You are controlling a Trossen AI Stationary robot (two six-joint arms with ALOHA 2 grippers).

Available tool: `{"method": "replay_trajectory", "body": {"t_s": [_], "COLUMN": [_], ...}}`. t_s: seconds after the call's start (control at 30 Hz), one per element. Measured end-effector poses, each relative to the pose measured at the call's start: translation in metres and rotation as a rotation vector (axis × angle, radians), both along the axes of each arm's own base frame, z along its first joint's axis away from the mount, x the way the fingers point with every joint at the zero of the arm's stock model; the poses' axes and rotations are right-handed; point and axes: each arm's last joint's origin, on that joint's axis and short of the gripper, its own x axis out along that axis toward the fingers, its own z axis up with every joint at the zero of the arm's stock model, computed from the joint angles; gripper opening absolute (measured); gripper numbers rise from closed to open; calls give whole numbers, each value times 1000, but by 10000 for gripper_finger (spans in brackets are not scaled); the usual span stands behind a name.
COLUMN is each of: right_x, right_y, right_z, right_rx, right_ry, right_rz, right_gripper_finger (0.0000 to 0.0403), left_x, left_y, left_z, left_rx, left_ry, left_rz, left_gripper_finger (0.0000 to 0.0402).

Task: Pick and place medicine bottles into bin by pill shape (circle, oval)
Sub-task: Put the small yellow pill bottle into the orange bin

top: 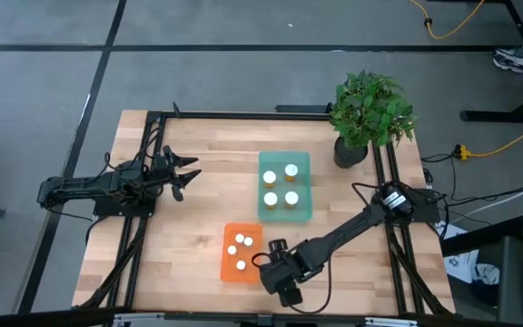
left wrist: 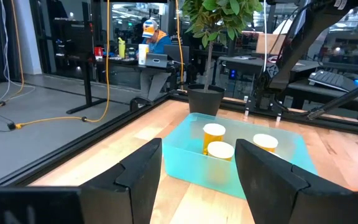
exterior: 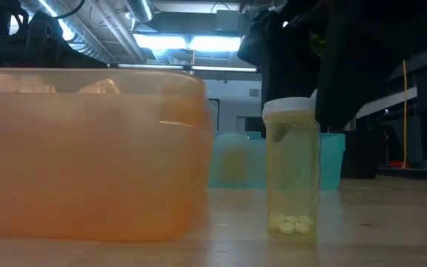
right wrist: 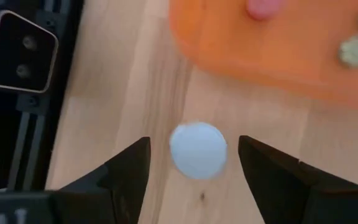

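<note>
A medicine bottle (exterior: 291, 178) with a white cap (right wrist: 197, 150) stands upright on its base on the wooden table, just off the near right corner of the orange tray (top: 241, 252). Pale pills lie at its bottom. My right gripper (right wrist: 193, 142) hangs over it pointing steeply down, open, one finger on each side of the cap with a gap to both. In the high view this gripper (top: 271, 261) hides the bottle. Four small things are in the orange tray, several bottles in the teal tray (top: 285, 186). My left gripper (top: 192, 173) waits open at the table's left.
A potted plant (top: 366, 118) stands at the far right corner behind the teal tray. Black frame rails (top: 143, 182) run along the table's left and right sides. The table's near edge lies close behind my right gripper. A person sits in the room beyond (left wrist: 151, 34).
</note>
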Motion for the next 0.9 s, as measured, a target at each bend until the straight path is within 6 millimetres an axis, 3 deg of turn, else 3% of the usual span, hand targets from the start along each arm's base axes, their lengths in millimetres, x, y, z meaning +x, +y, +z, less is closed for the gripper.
{"method": "replay_trajectory", "body": {"t_s": [0.43, 0.7, 0.9], "right_x": [4, 4, 3], "right_y": [-3, -3, -5], "right_z": [-2, -1, 21], "right_rx": [-3, -7, -26], "right_ry": [-15, -20, -47], "right_rz": [15, 7, -19], "right_gripper_finger": [205, 144, 112], "left_x": [0, 0, 0], "left_y": [0, 0, 0], "left_z": [0, 0, 0], "left_rx": [0, 0, 0], "left_ry": [0, 0, 0], "left_rz": [0, 0, 0], "left_gripper_finger": [195, 195, 195]}}
